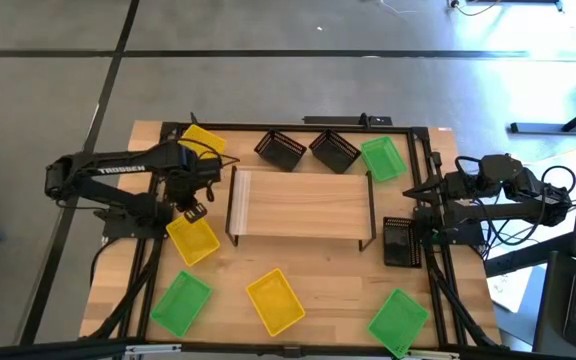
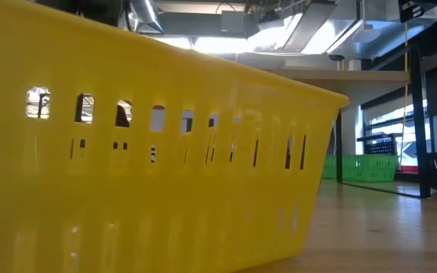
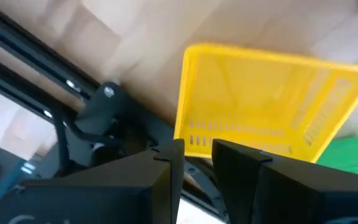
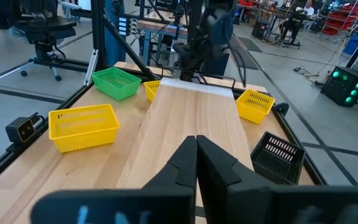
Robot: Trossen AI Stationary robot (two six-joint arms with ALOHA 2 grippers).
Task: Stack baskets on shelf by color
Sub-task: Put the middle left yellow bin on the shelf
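Shelf: the low light-wood board on thin black legs is seen in the middle of the wooden table; nothing is placed on it.
Left gripper: the left gripper is held above the far rim of a yellow slotted plastic basket, just left of the shelf. Its jaws are seen slightly apart in the left wrist view, and nothing is gripped between them.
Right gripper: the right gripper is kept at the right end of the shelf, pointed along the board. Its fingers are pressed together and nothing is held.
Yellow baskets: a second one is found at the far left corner, a third at the near edge, close in front of the low camera.
Green baskets: one lies behind the right end of the shelf, one at the near left, one at the near right.
Black baskets: two are set side by side behind the shelf; another is beside the right arm.
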